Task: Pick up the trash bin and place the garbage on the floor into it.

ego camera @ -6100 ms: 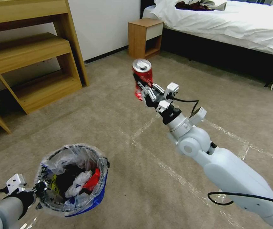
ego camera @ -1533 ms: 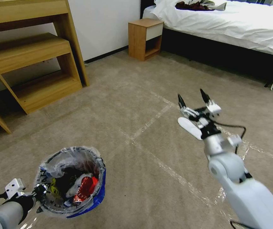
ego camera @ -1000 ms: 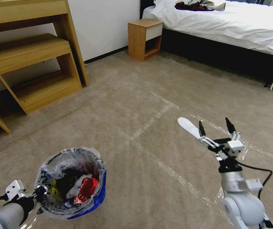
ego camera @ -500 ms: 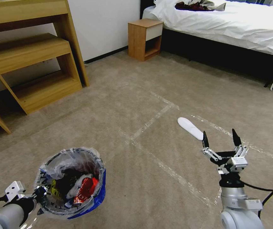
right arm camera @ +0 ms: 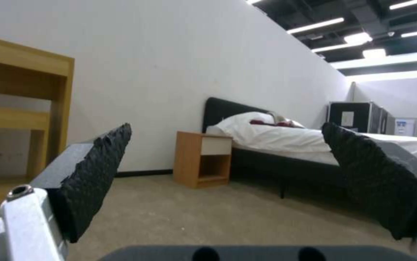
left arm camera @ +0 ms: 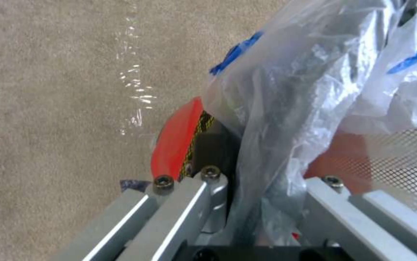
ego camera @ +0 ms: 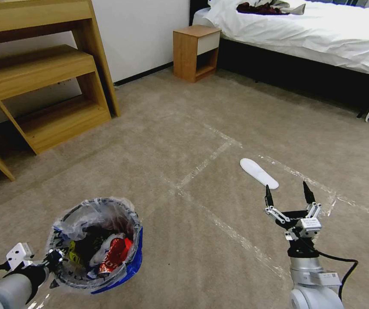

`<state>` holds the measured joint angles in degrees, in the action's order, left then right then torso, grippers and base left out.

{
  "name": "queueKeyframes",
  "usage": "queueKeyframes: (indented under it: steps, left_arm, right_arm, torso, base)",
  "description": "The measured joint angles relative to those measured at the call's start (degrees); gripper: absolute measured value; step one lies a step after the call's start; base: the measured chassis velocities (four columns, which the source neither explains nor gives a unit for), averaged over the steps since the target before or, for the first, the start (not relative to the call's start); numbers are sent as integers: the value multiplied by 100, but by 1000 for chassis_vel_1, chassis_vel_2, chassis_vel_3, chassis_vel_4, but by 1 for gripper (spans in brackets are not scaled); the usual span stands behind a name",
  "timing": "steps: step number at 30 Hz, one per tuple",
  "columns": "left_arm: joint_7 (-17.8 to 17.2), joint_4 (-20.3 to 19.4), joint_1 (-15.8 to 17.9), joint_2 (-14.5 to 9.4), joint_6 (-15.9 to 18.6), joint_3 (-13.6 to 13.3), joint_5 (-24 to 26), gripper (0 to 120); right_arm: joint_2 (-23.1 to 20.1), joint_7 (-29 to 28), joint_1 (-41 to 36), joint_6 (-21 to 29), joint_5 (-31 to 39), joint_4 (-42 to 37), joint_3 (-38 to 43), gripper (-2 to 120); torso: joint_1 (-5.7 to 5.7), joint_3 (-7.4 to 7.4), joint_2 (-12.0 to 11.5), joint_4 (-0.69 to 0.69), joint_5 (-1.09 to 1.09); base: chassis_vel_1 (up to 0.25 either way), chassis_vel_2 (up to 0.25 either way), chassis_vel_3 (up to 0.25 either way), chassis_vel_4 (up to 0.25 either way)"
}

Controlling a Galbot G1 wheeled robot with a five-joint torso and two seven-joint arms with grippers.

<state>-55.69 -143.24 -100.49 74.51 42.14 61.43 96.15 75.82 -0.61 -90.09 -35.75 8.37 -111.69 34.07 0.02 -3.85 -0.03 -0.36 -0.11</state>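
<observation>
While the carpeted floor [ego camera: 201, 128] spreads across most of the head view, crossed by shiny tape strips, a bed [ego camera: 304, 34] runs along the upper right, wooden shelves [ego camera: 42, 86] fill the upper left and a nightstand [ego camera: 196, 51] stands at top centre. At the lower left sits the trash bin [ego camera: 96, 244], its clear liner crinkled over the rim, with a crushed red can [ego camera: 112, 255] and other litter inside. The left gripper [ego camera: 52, 259] pinches the bin's rim at the lower left corner; in the left wrist view its metal fingers [left arm camera: 189, 214] are clamped on bag and wall together. The right gripper [ego camera: 288, 198], at the lower right, is spread wide and carries nothing, its tips raised and pointing away from the robot. Just beyond it, right of centre, a white insole [ego camera: 259, 173] lies flat on the carpet.

That insole looks thin and flexible, so a grasp from above may skid off or only nudge it along the pile. The bin hangs by one rim pinch through slippery plastic, so any jolt could let it tip.
</observation>
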Motion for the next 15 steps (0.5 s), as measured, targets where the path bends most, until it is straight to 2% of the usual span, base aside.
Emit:
queueKeyframes:
  steps: [11, 15]
  left_arm:
    - [0, 0, 3, 14, 0, 1, 0, 0]
    - [0, 0, 0, -1, 0, 16, 6, 0]
  right_arm:
    - [19, 26, 31, -22, 0, 67, -49, 100]
    - [36, 41, 43, -31, -21, 107, -73, 100]
  torso:
    - [0, 0, 0, 0, 0]
    - [0, 0, 0, 0, 0]
  base:
    - [-2, 2, 5, -2]
    - [-64, 62, 59, -71]
